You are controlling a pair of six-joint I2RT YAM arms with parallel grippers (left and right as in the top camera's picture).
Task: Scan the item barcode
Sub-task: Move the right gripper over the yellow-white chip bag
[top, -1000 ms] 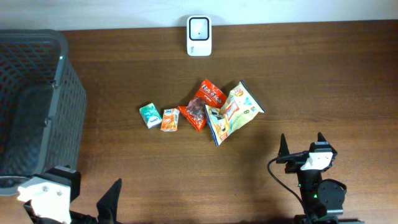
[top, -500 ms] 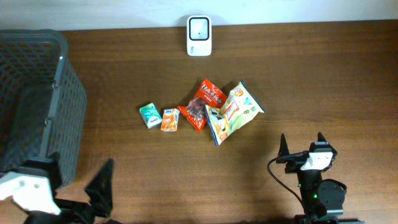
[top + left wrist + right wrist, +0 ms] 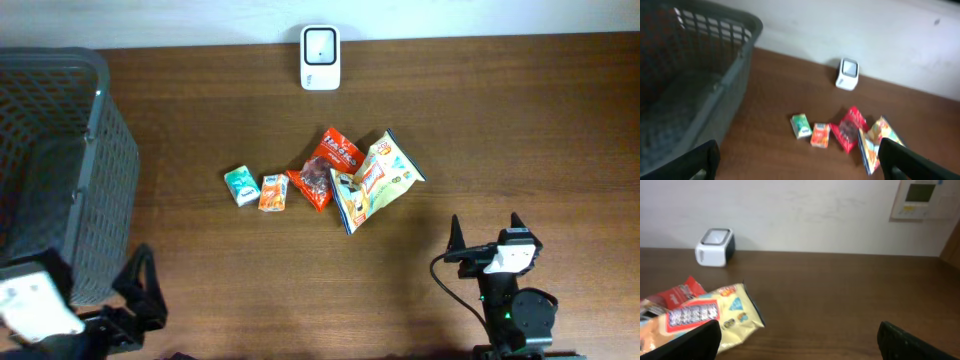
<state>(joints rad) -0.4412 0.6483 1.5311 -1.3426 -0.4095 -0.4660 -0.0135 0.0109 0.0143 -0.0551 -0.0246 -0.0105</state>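
Overhead: four snack packs (image 3: 322,175), one scanner (image 3: 320,58), one basket (image 3: 96,130); left gripper (image 3: 797,152), right gripper (image 3: 485,226) apart

The setting is a mock shop checkout bench: a wood-grain table (image 3: 520,120) against a plain white wall (image 3: 815,215). Ahead and left of the right gripper (image 3: 485,232) lie small snack packets (image 3: 380,180), with a white barcode scanner (image 3: 320,58) beyond them at the wall and a grey mesh basket (image 3: 95,130) far to the left. A wall control panel (image 3: 920,199) with a display is mounted ahead and right of that gripper.
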